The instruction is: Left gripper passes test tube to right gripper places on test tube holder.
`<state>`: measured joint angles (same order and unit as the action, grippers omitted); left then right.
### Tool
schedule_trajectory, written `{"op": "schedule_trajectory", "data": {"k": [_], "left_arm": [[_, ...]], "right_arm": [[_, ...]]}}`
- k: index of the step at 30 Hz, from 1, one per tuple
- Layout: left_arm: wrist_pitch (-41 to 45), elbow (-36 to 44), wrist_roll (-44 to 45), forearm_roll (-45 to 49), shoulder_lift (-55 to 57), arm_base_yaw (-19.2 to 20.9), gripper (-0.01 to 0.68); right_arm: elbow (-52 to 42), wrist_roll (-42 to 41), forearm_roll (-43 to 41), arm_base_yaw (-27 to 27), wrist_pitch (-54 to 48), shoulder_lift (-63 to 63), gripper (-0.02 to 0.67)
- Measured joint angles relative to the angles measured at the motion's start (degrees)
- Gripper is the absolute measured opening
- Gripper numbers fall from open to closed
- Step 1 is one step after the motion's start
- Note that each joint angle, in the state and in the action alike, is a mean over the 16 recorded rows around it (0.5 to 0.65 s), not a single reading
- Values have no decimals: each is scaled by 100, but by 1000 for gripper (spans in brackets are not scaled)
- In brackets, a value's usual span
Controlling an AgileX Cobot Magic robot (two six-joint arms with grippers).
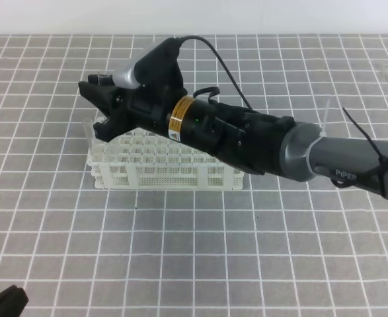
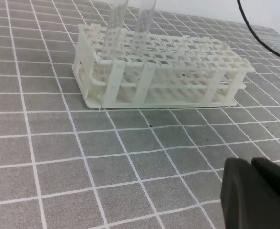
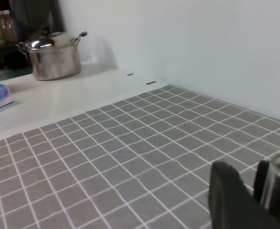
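Right now the right gripper [image 1: 98, 109] was reached across to the left end of the test tube holder [image 1: 174, 176], fingers pointed roughly level over the end holes. Jaws stood narrowly apart. In the right wrist view the test tube [image 3: 279, 183] sat tight against the inner face of one finger [image 3: 229, 202], so it read as clamped on the glass, though the far finger was cut off by the frame edge.

Key relation: the tube's long axis ran upright, in line with the holes, hanging below the fingertips, rack directly beneath. From the left wrist view a clear tube [image 2: 117, 28] and a neighbouring tube [image 2: 144, 24] stood vertical over the near-end holes, tops out of frame. Could not tell which of the two was the held one, or whether its round bottom was seated in the lower tier.

The left gripper [image 1: 4, 303] was well apart from the rack, low at the near edge, jaws fully closed on nothing. Right arm clearly the nearer one.

Judged step: hand-over done, insertion under way. Next move likely a straight drop, then release. Risk: a tilt would catch the lattice.
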<state>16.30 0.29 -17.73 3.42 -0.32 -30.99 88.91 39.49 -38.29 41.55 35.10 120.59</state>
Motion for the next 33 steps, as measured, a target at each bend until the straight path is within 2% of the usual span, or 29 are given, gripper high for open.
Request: {"op": "schedule_trajectory", "data": {"k": [33], "left_arm": [[5,-4,1,-1,7,0,0]], "right_arm": [[477,76,-266,136,-651,177,88]]}}
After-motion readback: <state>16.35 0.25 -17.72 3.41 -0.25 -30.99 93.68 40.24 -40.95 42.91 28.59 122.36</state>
